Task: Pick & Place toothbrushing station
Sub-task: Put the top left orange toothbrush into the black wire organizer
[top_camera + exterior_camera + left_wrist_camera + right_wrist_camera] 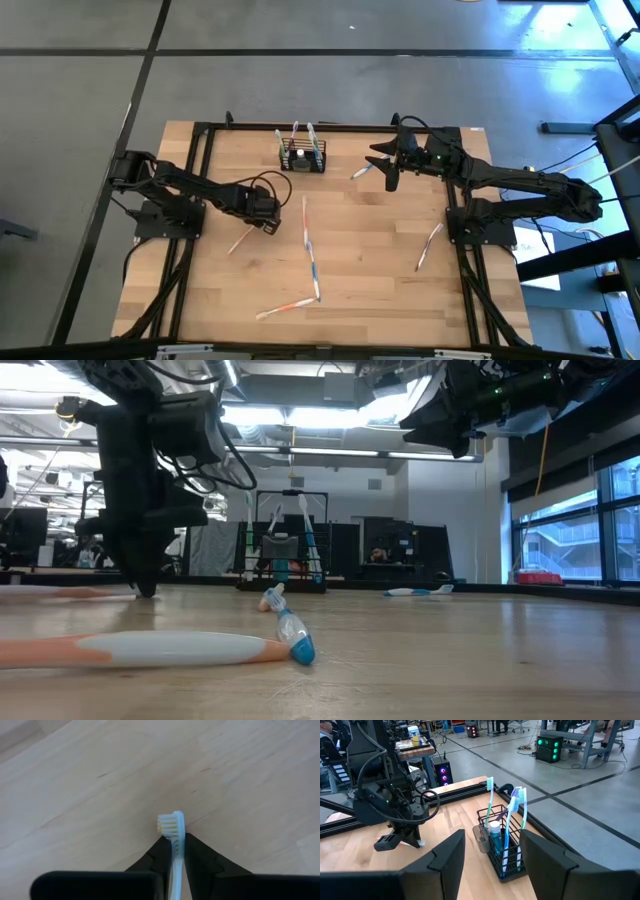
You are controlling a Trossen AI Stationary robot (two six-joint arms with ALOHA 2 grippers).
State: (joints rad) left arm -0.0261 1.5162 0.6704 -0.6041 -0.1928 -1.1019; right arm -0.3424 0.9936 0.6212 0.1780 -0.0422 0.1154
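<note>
The toothbrushing station (302,157), a small black wire-mesh basket, stands on its base at the table's far middle. It holds several upright toothbrushes and a small teal tube (494,834), and also shows in the right wrist view (504,851) and the low view (285,560). My left gripper (268,223) is down at the table, left of centre, shut on a white toothbrush (172,827) with a peach handle (238,242). My right gripper (390,168) hangs open and empty above the table, right of the station. My left gripper pinches the toothbrush's neck (176,851), just behind the bristled head, between its two fingers. The fingers come from above, pointing down, and lie across the brush. The head (170,822) sticks out past the fingertips, close over the wood, and the handle trails toward the table's near left.
Loose toothbrushes lie on the wooden table: two end to end at the centre (310,250), one near the front (285,308), one at the right (430,243), one by my right gripper (362,172). A black frame (200,130) edges the table.
</note>
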